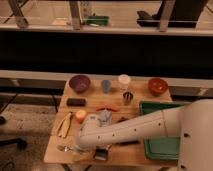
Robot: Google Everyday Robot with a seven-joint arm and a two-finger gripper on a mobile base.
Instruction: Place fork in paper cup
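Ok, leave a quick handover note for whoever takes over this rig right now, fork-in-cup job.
Gripper: low at the table's front edge, left of centre, at the end of the white arm.
Fork: lying on the table near the front-left corner, just left of the gripper; no grasp visible.
Paper cup: upright in the back row, between the blue cup and red bowl.
Done: nothing placed.
Left: grasp fork, carry to the cup, drop in.

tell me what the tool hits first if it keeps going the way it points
Probably the fork. The tool, low at the table's front left edge, points left toward it; depth is unclear.
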